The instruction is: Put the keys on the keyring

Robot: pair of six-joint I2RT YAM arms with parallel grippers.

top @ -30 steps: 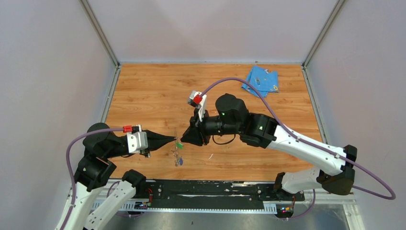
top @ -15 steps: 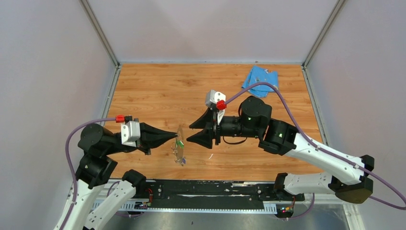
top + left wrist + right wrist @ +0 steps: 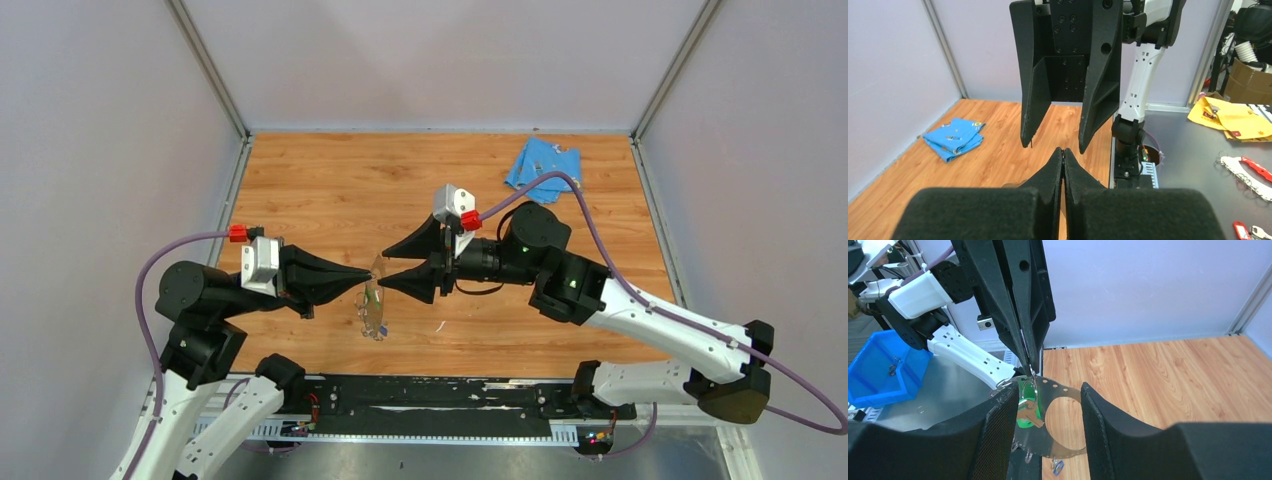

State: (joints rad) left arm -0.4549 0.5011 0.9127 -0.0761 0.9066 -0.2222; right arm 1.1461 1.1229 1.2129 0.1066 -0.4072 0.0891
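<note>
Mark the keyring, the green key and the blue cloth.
keyring [image 3: 1058, 391], right wrist view, on the upper band with the small holes.
green key [image 3: 1024, 394], right wrist view, on its plastic head.
blue cloth [image 3: 543, 166], top external view, on the middle of the fabric.

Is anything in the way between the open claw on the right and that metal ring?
Nothing visible is in the way. The right gripper, jaws open, faces the keyring directly. The shut left gripper pinches the ring's upper edge from the opposite side, and the green key hangs at it.
</note>
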